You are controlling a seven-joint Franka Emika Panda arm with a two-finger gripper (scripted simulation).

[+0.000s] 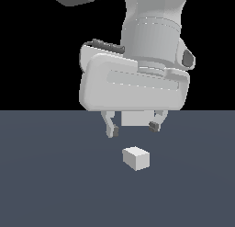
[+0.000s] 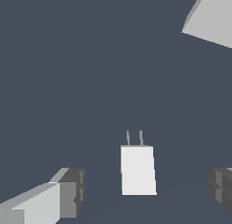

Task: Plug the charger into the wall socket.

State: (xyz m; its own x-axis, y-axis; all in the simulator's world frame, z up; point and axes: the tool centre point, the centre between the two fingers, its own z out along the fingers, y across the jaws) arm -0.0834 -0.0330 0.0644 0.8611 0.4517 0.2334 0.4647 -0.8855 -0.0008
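The charger [image 1: 136, 158] is a small white block lying on the dark grey floor. In the wrist view the charger [image 2: 137, 170] shows two thin prongs [image 2: 134, 138] pointing away from it. My gripper [image 1: 134, 128] hangs open just above and slightly behind it, holding nothing. Its dark fingertips [image 2: 70, 191] stand wide to either side of the block without touching it. The wall socket [image 2: 210, 17] appears as a white plate corner beyond the prongs, off to one side; its holes are out of view. In the exterior view the socket [image 1: 135, 118] peeks out between the fingers, mostly hidden by the hand.
A flat dark grey floor [image 1: 55, 184] spreads all around the block. The background above it is black. No other objects show.
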